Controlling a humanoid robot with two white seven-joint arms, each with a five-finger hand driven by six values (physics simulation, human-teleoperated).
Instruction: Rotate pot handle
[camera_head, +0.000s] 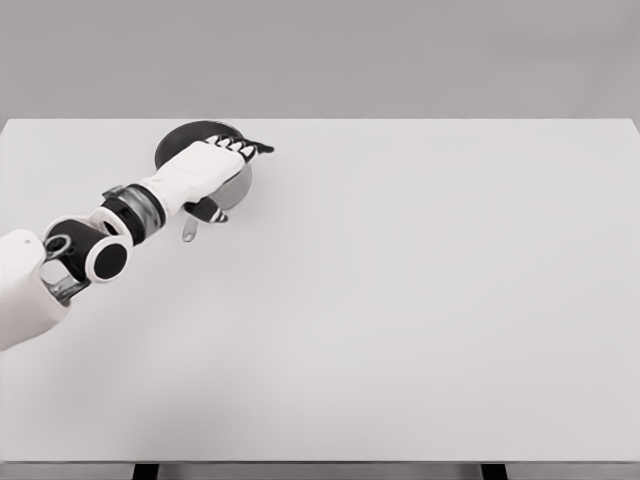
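1. From my seat, the pot (202, 138) sits at about ten o'clock on the white table (420, 300), close to the far edge and toward the left side.
2. Its handle (190, 229) is a short grey metal strip pointing toward six o'clock from the pot body, ending just beside my wrist.
3. My left hand (215, 165) lies across the top of the pot, arm coming in from eight o'clock. The fingers (248, 149) are stretched out side by side, dark tips reaching past the rim toward two o'clock.
4. I judge the hand is draped over the pot rather than gripping it. The thumb looks tucked down near the root of the handle, but I cannot tell whether it presses on anything.
5. I read this placement as a way to bear on the pot body and swing it, so the handle turns with it; that is my guess only.
6. Room: the far table edge is near, at twelve o'clock of the pot, so I would keep any sweep from pushing that way. Toward three o'clock and six o'clock the surface is open.
7. My right arm does not show.
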